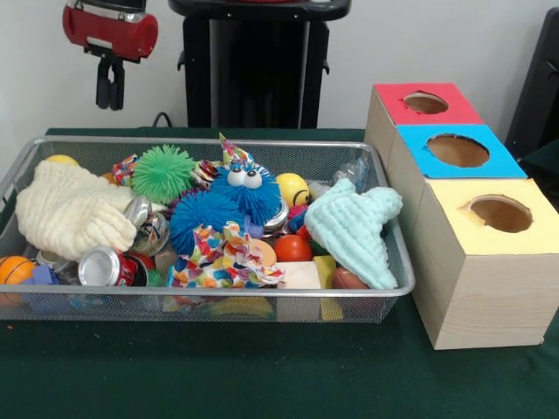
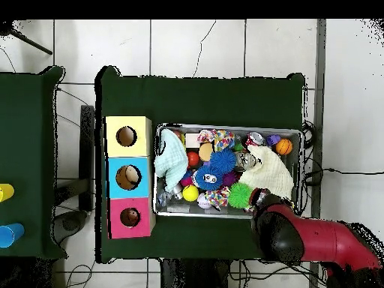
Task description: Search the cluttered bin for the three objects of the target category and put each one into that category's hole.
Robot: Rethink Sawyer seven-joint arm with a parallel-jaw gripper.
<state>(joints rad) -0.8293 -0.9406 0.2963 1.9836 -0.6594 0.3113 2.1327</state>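
1. Hanging above the far left corner of the wire basket (image 1: pixel 384 209), the gripper (image 1: pixel 110 84) is raised well clear of the clutter; its two dark fingers point down, pressed together with nothing between them.
2. From above, the red arm (image 2: pixel 315 241) reaches in from the lower right and covers the basket's corner nearest the robot.
3. The basket sits on the green table (image 1: pixel 262 375) and is piled with toys: a cream knitted cloth (image 1: pixel 70 209) at the left, a pale mint knitted cloth (image 1: pixel 354 227) at the right, a green spiky ball (image 1: pixel 162 173), and a fuzzy blue ball with googly eyes (image 1: pixel 249 188) in the middle.
4. A yellow ball (image 1: pixel 291 188) lies just right of the blue one, a crushed can (image 1: pixel 105 267) and an orange ball (image 1: pixel 15 269) near the front left.
5. No monkey, tiger or duck can be made out in the pile.
6. Three wooden boxes stand in a row just beside the basket's right end; the red-topped hole (image 1: pixel 425 103) is farthest back, then the blue-topped hole (image 1: pixel 458 150), then the yellow-topped hole (image 1: pixel 500 213).
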